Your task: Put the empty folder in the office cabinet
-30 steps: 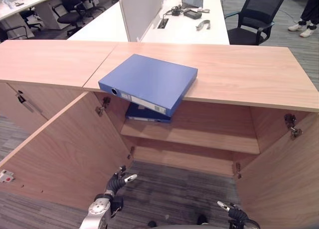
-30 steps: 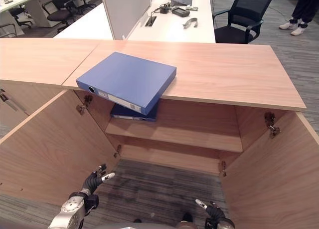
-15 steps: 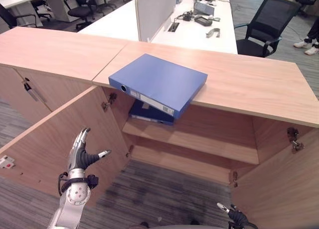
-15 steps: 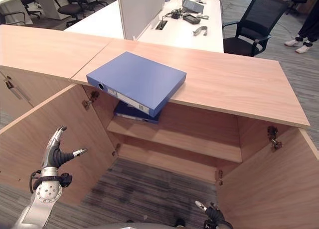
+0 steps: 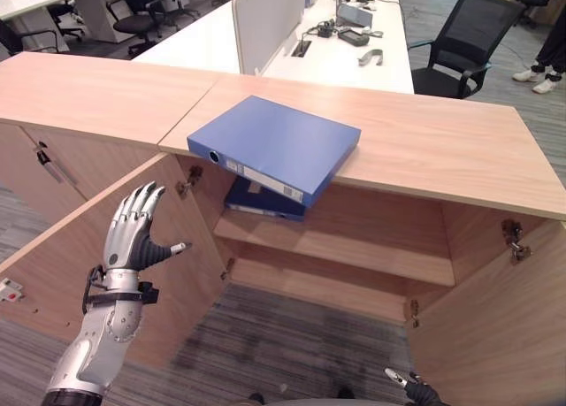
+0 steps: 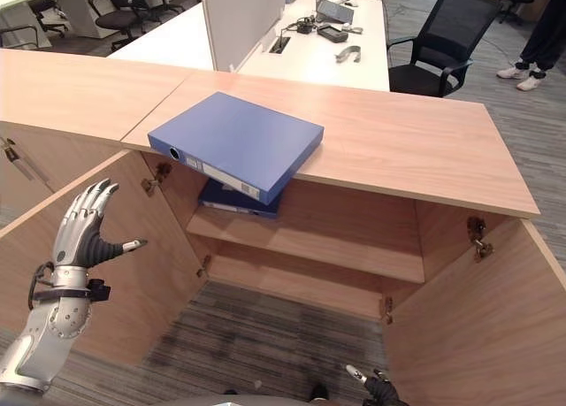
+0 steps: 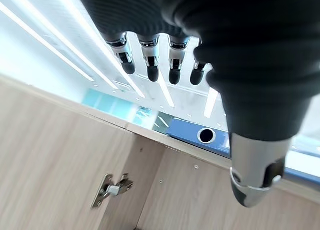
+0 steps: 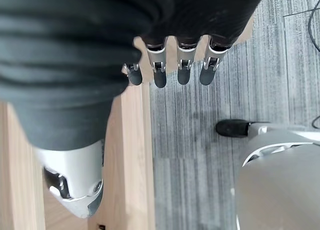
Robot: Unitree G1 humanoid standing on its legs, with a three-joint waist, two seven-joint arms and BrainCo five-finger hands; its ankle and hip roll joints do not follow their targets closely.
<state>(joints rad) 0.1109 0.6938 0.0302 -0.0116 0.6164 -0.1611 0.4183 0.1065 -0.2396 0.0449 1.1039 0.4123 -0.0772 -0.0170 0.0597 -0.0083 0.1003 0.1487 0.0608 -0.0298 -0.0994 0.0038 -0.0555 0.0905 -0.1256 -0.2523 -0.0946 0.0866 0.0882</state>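
Observation:
A blue folder (image 5: 276, 144) lies flat on the wooden cabinet top (image 5: 442, 145), its spine corner jutting over the front edge above the open compartment. A second blue folder (image 5: 263, 202) lies on the cabinet's upper shelf (image 5: 354, 251) just beneath it. My left hand (image 5: 131, 233) is raised in front of the open left door (image 5: 97, 247), fingers straight and thumb out, holding nothing, well to the left of and below the folder. Its wrist view catches the folder's spine hole (image 7: 206, 135). My right hand (image 6: 376, 390) hangs a little below cabinet-top height, fingers straight (image 8: 182, 64).
Both cabinet doors stand open, the right door (image 5: 495, 335) at the lower right. Behind the cabinet is a white desk (image 5: 336, 52) with a partition panel (image 5: 265, 17) and small devices, a black office chair (image 5: 469, 34), and a person's shoes (image 5: 531, 74) far right.
My left hand has risen to shelf height in front of the left door. The camera has shifted. The folders have not moved.

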